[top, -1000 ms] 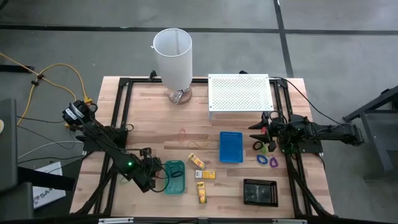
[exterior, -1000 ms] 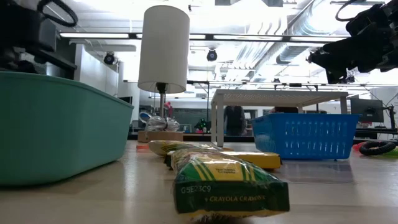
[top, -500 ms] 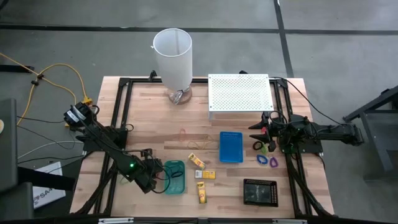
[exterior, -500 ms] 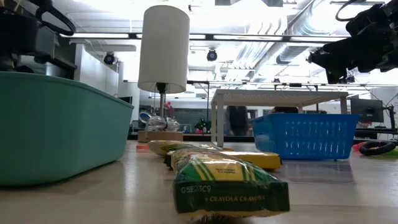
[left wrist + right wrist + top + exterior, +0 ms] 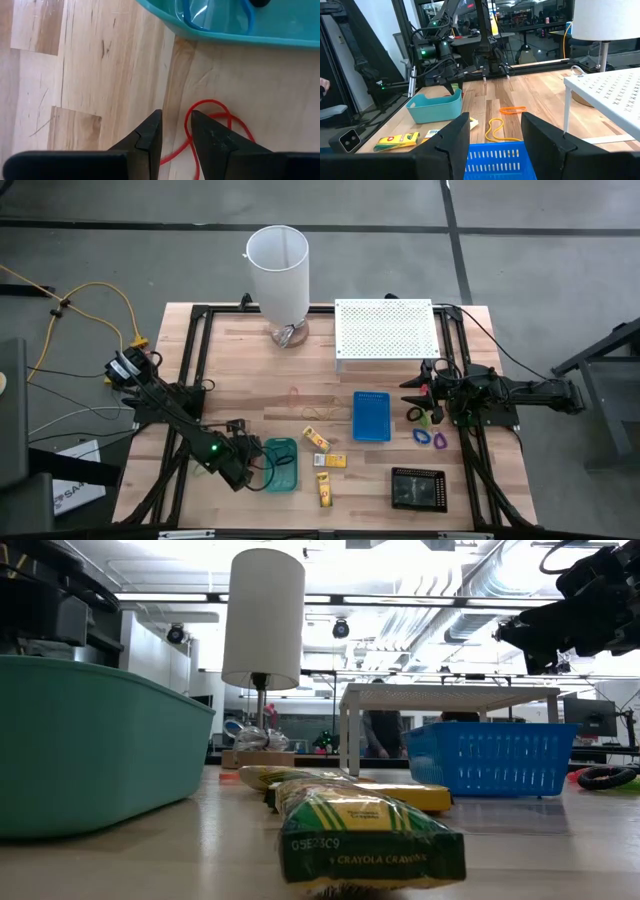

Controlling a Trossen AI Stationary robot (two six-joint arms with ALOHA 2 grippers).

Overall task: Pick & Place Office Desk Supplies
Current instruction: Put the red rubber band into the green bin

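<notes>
Left gripper (image 5: 174,131) low over the wood beside the teal tray (image 5: 280,37), fingers a little apart, a red rubber band (image 5: 210,127) lying flat on the table around and beyond one fingertip, not pinched. Right gripper (image 5: 495,131) hovering to the right of the blue basket (image 5: 497,159), fingers apart, holding nothing. Crayon packet (image 5: 323,488) near the front edge, long axis running front to back. Second yellow packet (image 5: 316,439) lying aslant between tray and basket. Yellow rubber band (image 5: 496,131) and orange rubber band (image 5: 512,109) flat on the wood farther back. Blue clip (image 5: 421,436) and purple clip (image 5: 440,440) lying below the right gripper.
</notes>
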